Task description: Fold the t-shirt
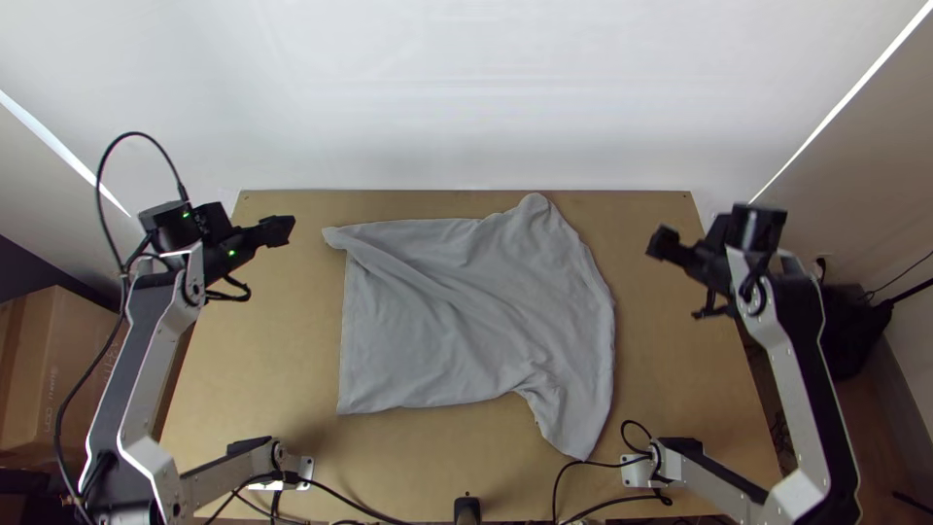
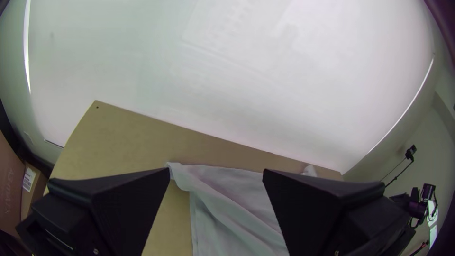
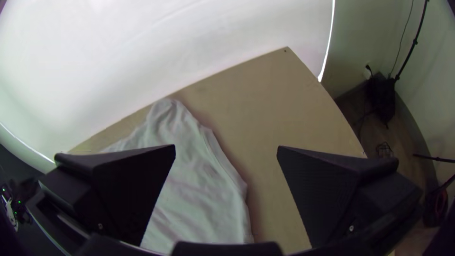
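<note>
lying on the light wooden table (image 1: pixel 277 369), the grey t-shirt (image 1: pixel 457 321) is spread mostly flat, unclamped. one corner, on the side of the left gripper (image 1: pixel 280 229), is turned over, and creases run diagonally from it across the fabric. the opposite side carries two projecting ends: one at the far table edge, one towards the near edge. left gripper: released, fingers wide apart, beside the turned corner, not touching. right gripper (image 1: pixel 665 243): released, fingers wide apart, clear of the cloth on the other side.
</note>
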